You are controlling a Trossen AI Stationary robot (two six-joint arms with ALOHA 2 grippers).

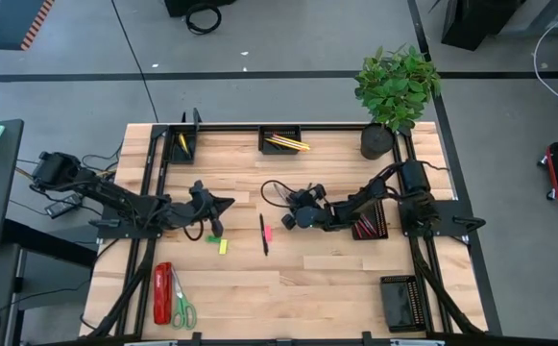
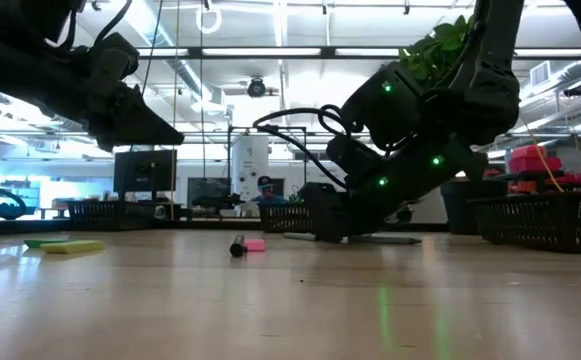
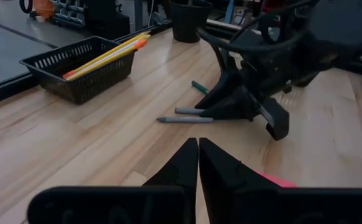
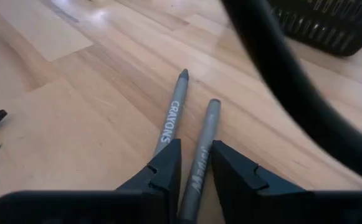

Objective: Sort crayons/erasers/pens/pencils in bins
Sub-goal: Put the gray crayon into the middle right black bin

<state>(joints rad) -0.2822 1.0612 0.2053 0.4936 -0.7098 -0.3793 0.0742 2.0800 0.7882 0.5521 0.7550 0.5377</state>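
Right hand (image 4: 190,163) straddles a grey crayon at mid-bench

The fingers stand slightly apart around one grey crayon (image 4: 199,158), a second grey crayon (image 4: 170,121) lying just beside it; the grip looks not yet made, so the next move calls for pinching one stick only. The left hand (image 3: 198,163), fingers together, hovers near the neon erasers (image 1: 224,246). One rear mesh bin (image 3: 81,68) holds yellow pencils (image 3: 106,56); a bin (image 1: 370,225) beside the right arm holds red crayons.
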